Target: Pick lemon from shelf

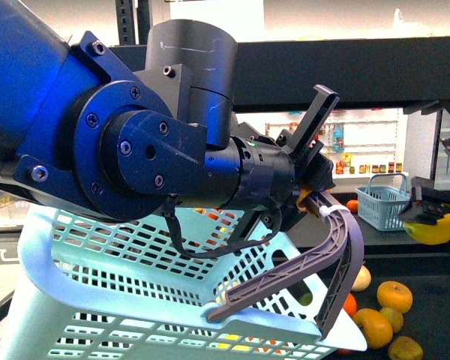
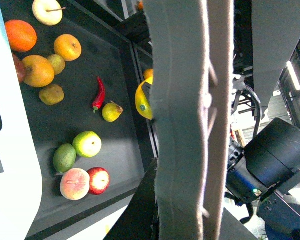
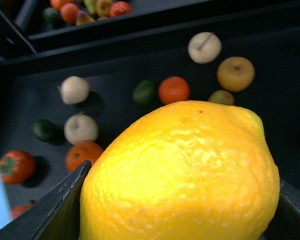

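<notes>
Lemon (image 3: 180,175) fills the lower half of the R wrist view, wedged btw the right fingers (image 3: 55,212): one dark finger against its lower-left side, the other just showing at the lower-right corner. Both press on the skin, so the fingers are clamped on it, w/ most of the fruit sticking out past them. Its underside is cut off by the frame edge, so can't tell if it rests on anything.

Front view: same lemon (image 1: 435,229) at the far right edge, mid-height, w/ the black fingers (image 1: 427,214) over its top. It sits higher in frame than the oranges (image 1: 394,296) lying on the shelf (image 1: 435,300) tray at lower right.

L wrist view: only a yellow sliver of the lemon (image 2: 141,100) shows at centre, beside the tray's rim, the rest hidden behind the basket handle (image 2: 190,120).

Left fingers (image 1: 315,178) sit at centre-right of the front view, closed on the grey basket handle (image 1: 337,247), which curves down to the pale basket (image 1: 135,292) filling the lower left. The basket hangs tilted.

Behind the lemon in the R wrist view the dark tray (image 3: 270,115) carries scattered fruit, all well apart from the fingers. A red chilli (image 2: 98,93) lies mid-tray in the L wrist view.
</notes>
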Controlling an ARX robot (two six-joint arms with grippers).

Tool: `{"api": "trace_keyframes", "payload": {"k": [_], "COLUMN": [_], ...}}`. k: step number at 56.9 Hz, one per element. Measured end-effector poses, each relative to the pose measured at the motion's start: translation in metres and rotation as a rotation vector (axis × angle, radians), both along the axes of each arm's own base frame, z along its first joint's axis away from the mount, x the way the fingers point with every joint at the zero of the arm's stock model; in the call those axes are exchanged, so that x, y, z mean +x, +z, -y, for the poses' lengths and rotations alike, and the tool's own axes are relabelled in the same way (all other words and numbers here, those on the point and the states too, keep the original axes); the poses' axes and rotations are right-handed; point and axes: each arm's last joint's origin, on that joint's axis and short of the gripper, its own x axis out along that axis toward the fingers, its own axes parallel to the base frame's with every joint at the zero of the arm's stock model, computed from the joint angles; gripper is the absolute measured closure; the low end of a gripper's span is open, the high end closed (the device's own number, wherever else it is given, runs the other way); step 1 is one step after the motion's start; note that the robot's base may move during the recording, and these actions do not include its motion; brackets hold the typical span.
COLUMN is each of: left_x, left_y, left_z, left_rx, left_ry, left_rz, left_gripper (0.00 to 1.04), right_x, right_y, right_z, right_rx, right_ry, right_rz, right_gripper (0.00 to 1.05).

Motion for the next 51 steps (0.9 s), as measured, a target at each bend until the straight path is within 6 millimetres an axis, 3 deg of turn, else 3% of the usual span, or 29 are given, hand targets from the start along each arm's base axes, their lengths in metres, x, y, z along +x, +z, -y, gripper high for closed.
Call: {"api": "trace_keyframes", "payload": {"k": [11,24,49,51], "left_x": [0.0,0.0,0.0,0.0], "left_y": [0.0,0.0,0.0,0.0], "left_z": [0.0,0.0,-0.001,0.0], "left_rx": [-0.001,-0.001,0.0,-0.001], "left_ry": [-0.004,-0.005,-0.001,-0.002], "left_rz": [-0.001,-0.001,0.0,-0.001], "left_gripper": [0.97,0.97,0.97,0.97], "right_x": [-0.008,-0.014,-0.027,-0.028], "right_y": [0.0,-0.013,-0.03,-0.03], "right_z": [-0.045,-0.084,-0.129,-0.132], "right_rx": [0.103,0.197,0.266,0.266], "right_ry": [0.083,0.131,0.197,0.204], "right_rz": [-0.013,-0.064,-0.127,-0.128], "right_gripper": [0.22,0.22,0.22,0.16]}}
